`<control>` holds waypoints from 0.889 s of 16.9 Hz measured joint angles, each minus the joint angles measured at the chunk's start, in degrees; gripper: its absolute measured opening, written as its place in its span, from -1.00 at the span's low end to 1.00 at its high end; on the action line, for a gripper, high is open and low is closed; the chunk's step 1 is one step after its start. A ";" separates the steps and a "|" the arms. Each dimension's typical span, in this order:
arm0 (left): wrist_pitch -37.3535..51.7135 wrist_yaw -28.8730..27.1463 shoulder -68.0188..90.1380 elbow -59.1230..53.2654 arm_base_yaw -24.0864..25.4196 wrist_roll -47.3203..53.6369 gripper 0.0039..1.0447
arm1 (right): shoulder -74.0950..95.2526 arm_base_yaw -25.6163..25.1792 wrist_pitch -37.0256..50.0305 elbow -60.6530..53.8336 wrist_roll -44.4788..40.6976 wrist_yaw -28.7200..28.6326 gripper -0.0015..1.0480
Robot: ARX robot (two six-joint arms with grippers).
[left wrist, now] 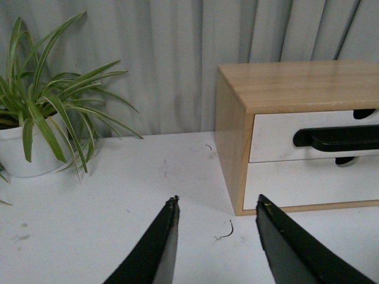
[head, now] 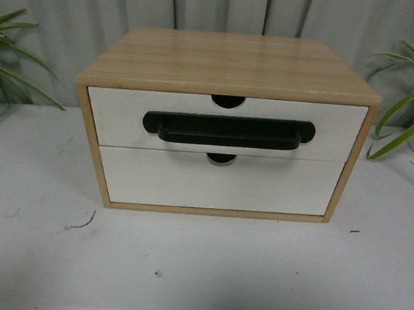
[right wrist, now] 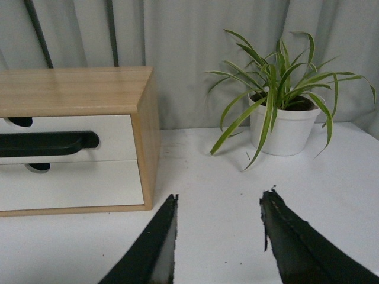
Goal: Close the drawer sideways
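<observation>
The drawer (head: 123, 114) is the upper one in a light wood cabinet (head: 230, 62). It has a white front, a long black bar handle (head: 228, 131) and a half-round notch in its top edge. Its front looks about level with the cabinet's face. Neither arm shows in the front view. My left gripper (left wrist: 217, 200) hangs open over the table, in front of the cabinet's left corner, with the drawer (left wrist: 272, 133) off to one side. My right gripper (right wrist: 222, 195) is open too, by the cabinet's right corner, apart from the drawer (right wrist: 112, 139).
A handleless white drawer (head: 219, 182) sits below. Potted spider plants stand at both sides of the white table (head: 196, 271): one at the left (left wrist: 35, 118), one at the right (right wrist: 284, 112). A grey curtain hangs behind. A small dark thread (left wrist: 225, 231) lies on the table.
</observation>
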 joint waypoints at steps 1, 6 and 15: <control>0.00 0.00 0.00 0.00 0.00 -0.02 0.02 | 0.00 0.00 0.00 0.00 0.00 0.00 -0.04; 0.00 0.00 0.00 0.00 0.00 -0.02 0.86 | 0.00 0.00 0.00 0.00 0.02 0.00 0.86; 0.00 0.00 0.00 0.00 0.00 0.00 0.88 | 0.00 0.00 0.00 0.00 0.02 0.00 0.88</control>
